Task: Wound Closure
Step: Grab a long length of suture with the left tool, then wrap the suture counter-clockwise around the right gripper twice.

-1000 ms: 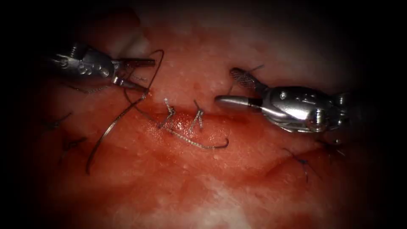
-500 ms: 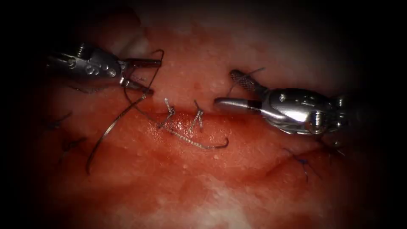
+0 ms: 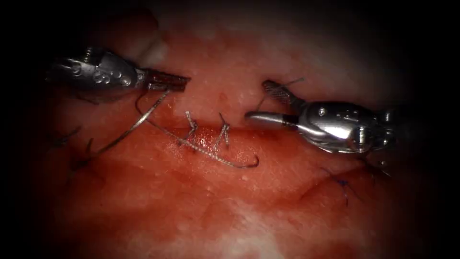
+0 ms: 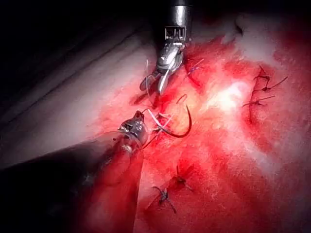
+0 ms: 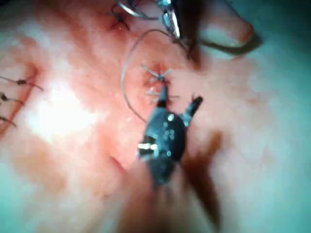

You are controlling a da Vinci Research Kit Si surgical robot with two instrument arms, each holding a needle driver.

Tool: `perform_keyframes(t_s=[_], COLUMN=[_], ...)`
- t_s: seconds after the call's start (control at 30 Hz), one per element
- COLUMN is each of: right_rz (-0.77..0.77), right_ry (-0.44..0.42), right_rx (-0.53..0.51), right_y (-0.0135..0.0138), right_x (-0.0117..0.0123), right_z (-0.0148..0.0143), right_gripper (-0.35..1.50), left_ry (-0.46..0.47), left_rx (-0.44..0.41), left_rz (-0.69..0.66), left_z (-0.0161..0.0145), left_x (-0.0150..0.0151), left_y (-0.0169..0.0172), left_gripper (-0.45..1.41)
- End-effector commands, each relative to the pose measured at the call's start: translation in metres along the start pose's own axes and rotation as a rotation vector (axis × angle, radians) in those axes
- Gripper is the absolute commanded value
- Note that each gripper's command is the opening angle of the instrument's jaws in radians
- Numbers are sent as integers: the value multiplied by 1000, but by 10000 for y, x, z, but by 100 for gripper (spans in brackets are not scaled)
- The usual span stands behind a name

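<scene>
The tissue (image 3: pixel 230 201) has a crosswise cut (image 3: pixel 249 132) with two stitches (image 3: pixel 191 127) over it. My left tool (image 3: pixel 184 81) sits above the cut's left end, shut on the curved needle. The needle arcs down-left from the jaws to its tip. A thread tail (image 3: pixel 225 163) lies on the tissue just below the stitches, its hooked end pointing right; the left wrist view shows the needle (image 4: pixel 187 124) as a dark arc beside my left tool (image 4: pixel 137 121). My right tool (image 3: pixel 255 100) hovers at the cut's right end, open and holding nothing.
Finished stitches with dark cut ends sit at the lower right (image 3: pixel 341 183) and far left (image 3: pixel 79 163). A loose thread end (image 3: pixel 287 81) lies by the right tool's upper jaw. Red fluid wets the tissue around the cut.
The left tool's jaws closed on the needle and shifted slightly right. The thread loop above them is gone and the needle's tip swung up and left. The right tool barely moved.
</scene>
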Motion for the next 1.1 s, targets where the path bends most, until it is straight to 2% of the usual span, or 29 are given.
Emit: perform_keyframes(t_s=[0.03,0.13,0.23,0.37,0.53,0.7,0.8,0.83,0.87,1.03,1.1], right_rz=[1,1,3,7,9,2,2,-25,-46,-87,-103], right_ry=[0,0,-1,-15,-45,-121,-144,-143,-135,-89,-73], right_rx=[3,4,5,18,37,64,140,165,185,255,258], right_y=[-4,-3,-4,-7,-13,-28,-49,-53,-58,-79,-86], right_x=[-4,-3,-1,5,12,17,25,27,31,50,56], right_z=[4,2,-5,-20,-49,-80,-89,-88,-87,-63,-40], right_gripper=[131,131,131,131,130,116,56,19,-31,-35,-35], left_ry=[26,81,191,302,390,443,506,523,543,622,664], left_rx=[21,70,145,182,155,122,125,124,120,94,82], left_rz=[-13,-36,-129,-263,-376,-441,-483,-487,-497,-507,-518], left_z=[0,-13,-31,-43,-50,-54,-56,-56,-56,-55,-52], left_x=[9,29,56,77,95,109,118,120,123,134,141], left_y=[-6,-14,-20,-16,-2,13,16,16,16,14,12], left_gripper=[-45,-45,-45,-45,-45,-45,-45,-45,-45,-45,-45])
